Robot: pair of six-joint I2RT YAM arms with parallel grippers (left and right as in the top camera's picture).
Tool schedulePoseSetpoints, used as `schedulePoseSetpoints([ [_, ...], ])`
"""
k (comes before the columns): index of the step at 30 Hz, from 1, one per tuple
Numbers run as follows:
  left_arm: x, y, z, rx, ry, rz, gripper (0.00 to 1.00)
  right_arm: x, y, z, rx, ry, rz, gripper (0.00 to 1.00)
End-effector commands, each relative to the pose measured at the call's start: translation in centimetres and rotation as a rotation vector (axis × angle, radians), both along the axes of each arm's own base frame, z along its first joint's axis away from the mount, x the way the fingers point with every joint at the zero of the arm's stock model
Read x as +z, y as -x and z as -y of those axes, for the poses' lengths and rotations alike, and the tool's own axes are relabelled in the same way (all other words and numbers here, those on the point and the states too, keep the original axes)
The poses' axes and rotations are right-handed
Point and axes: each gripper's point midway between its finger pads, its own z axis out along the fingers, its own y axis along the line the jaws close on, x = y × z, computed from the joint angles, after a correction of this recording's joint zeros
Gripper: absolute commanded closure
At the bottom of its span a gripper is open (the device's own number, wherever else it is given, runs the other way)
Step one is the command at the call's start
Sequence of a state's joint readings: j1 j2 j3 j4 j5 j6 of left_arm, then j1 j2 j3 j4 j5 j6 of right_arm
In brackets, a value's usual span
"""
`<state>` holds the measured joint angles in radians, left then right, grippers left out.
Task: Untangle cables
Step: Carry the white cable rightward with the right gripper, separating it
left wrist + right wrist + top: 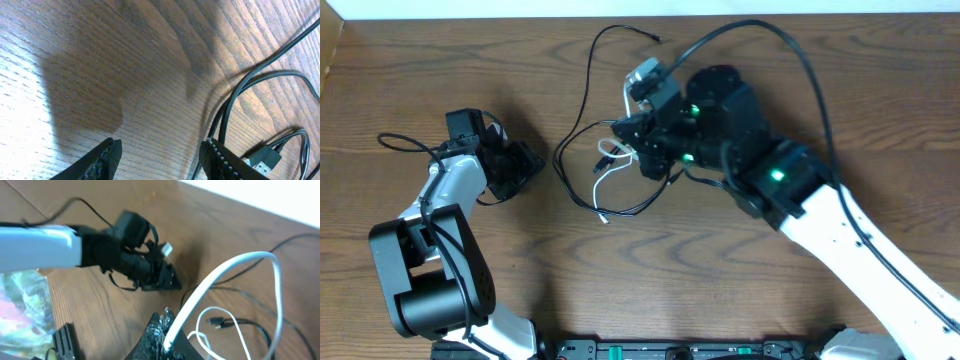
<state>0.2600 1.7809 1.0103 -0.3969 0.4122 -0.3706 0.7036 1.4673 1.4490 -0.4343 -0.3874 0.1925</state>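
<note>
The short white cable (603,180) hangs from my right gripper over the table's middle, above a tangle of thin black cables (585,90) that loop up toward the back edge. My right gripper (620,140) is over this tangle. In the right wrist view it (170,335) is shut on the white cable (240,260), which arcs up and over to the right above black plug ends (215,322). My left gripper (528,165) sits left of the tangle, low over the wood. In the left wrist view it (162,155) is open and empty, with black cables (240,85) and a USB plug (262,160) just right of its right finger.
The right arm's thick black wire (800,60) arches over the back right. The left arm's own wire (400,142) loops at far left. A clear plastic bag (20,300) and a small black object (65,340) lie at the right wrist view's lower left.
</note>
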Motion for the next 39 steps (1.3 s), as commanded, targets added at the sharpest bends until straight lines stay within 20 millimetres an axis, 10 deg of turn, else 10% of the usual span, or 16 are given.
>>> schedulePoseSetpoints([
  [1, 0.9, -0.5, -0.4, 0.015, -0.014, 0.020, 0.44, 1.9, 0.6, 1.0, -0.005, -0.005, 0.070, 0.99],
  [17, 0.9, -0.5, -0.4, 0.016, -0.014, 0.020, 0.44, 6.6, -1.4, 7.8, -0.364, 0.046, 0.250, 0.99],
  [25, 0.9, -0.5, -0.4, 0.015, -0.015, 0.020, 0.44, 10.9, -2.1, 8.2, -0.394, -0.011, 0.439, 0.99],
  [39, 0.9, -0.5, -0.4, 0.015, -0.014, 0.020, 0.44, 8.1, -5.4, 15.3, -0.732, 0.216, 0.411, 0.99],
])
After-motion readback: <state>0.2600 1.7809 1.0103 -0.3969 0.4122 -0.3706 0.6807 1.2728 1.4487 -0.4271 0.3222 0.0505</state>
